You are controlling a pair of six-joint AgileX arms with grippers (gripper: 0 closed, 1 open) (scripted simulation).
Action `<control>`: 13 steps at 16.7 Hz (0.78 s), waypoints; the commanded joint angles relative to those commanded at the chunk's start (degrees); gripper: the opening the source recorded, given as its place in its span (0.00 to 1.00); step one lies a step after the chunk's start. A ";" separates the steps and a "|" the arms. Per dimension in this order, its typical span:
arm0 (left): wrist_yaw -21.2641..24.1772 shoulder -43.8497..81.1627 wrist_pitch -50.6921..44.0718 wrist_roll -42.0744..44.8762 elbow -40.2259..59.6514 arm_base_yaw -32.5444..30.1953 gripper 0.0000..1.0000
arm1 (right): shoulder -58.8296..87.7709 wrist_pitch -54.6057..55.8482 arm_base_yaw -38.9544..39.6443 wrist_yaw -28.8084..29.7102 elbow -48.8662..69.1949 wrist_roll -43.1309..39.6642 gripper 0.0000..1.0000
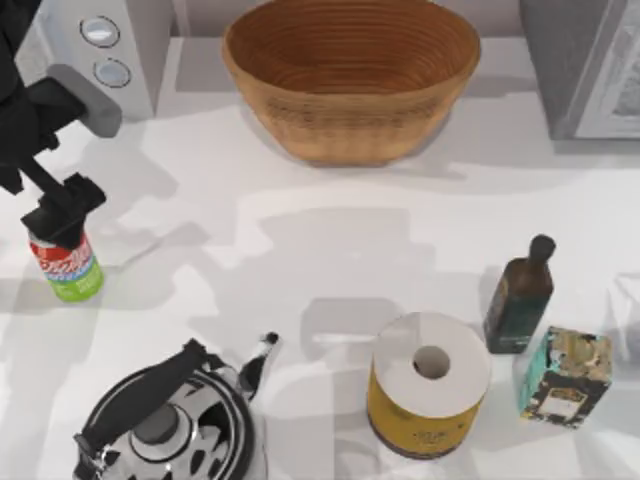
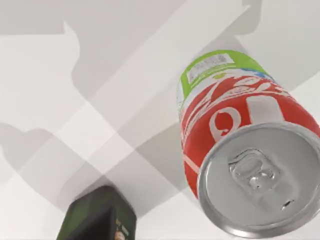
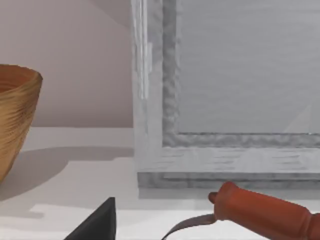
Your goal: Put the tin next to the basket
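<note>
1. Left tool (image 1: 62,215) sits near the tin (image 1: 68,265) at the top view's left edge of the bench (image 1: 300,260). Its dark fingers are still short of the can's top end. They are neither clamped on the can nor around it yet.
2. The tin stands upright on the bench beside the left tool, long axis vertical, red half up, green half down. The left wrist view looks down on its silver lid (image 2: 260,177), but the can lies well to the right in that view, a clear sideways offset.
3. Kettle (image 1: 165,425) stands near the tin, off to the right of the left tool and toward the front edge; not in the direct line to the goal.
4. The basket (image 1: 350,80) lies well apart from the left tool, to its right and toward the back. Bare bench lies between. Judgement: the carry runs right and back from the tool, ending just beside the basket's near wall.
5. Yellow cylinder (image 1: 428,385), dark bottle (image 1: 520,295) and small box (image 1: 565,375) stand far right of the left tool, clear of that path.
6. The left arm is plainly the nearer one to the tin. The right wrist view faces the basket rim (image 3: 15,120) and a red handle (image 3: 265,212).
</note>
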 joint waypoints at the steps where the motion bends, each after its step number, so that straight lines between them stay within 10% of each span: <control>1: 0.01 0.07 0.20 0.06 -0.18 -0.06 1.00 | 0.00 0.00 0.00 0.00 0.00 0.00 1.00; 13: 0.05 3.03 12.64 0.21 -9.75 -0.21 0.92 | 0.00 0.00 0.00 0.00 0.00 0.00 1.00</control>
